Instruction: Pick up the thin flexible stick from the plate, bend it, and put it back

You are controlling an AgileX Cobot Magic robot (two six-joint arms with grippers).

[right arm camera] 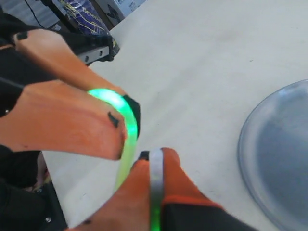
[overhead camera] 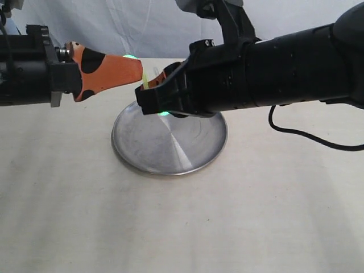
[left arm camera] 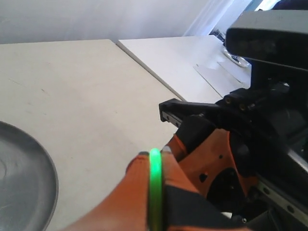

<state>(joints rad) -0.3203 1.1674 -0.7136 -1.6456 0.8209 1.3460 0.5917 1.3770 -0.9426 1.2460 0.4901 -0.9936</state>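
The thin flexible stick glows bright green and is held in the air over the far rim of the steel plate. My left gripper is shut on one end, and the stick runs between its orange fingertips. My right gripper is shut on the other end. In the right wrist view the stick curves in an arc from the left gripper's fingers to my right gripper. The two grippers sit close together, tip to tip. The plate holds nothing.
The plate rests on a pale cloth-covered table. A black cable hangs in the air from the right arm. A white backdrop hangs behind the table.
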